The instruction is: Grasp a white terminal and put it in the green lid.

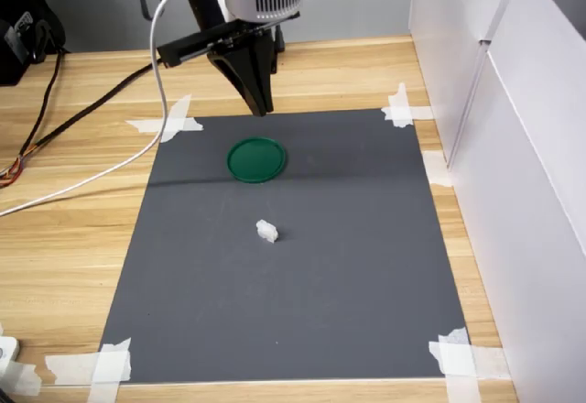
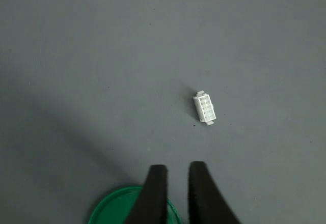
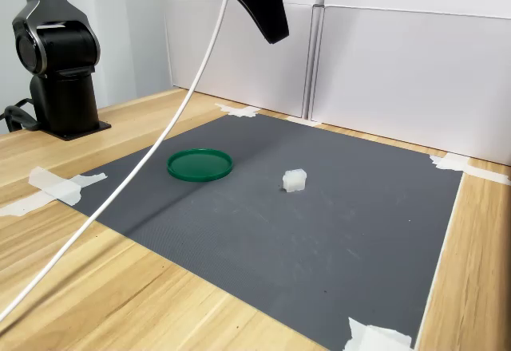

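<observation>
While the black pincer (image 3: 275, 36) hangs high above the dark grey mat (image 3: 319, 247), its fingers nearly together with a narrow gap and holding nothing, the flat round dark green plastic lid (image 3: 200, 164) lies at the second exterior view's left, and the tiny blocky white plastic terminal (image 3: 295, 179) rests near it to the right, apart.
</observation>
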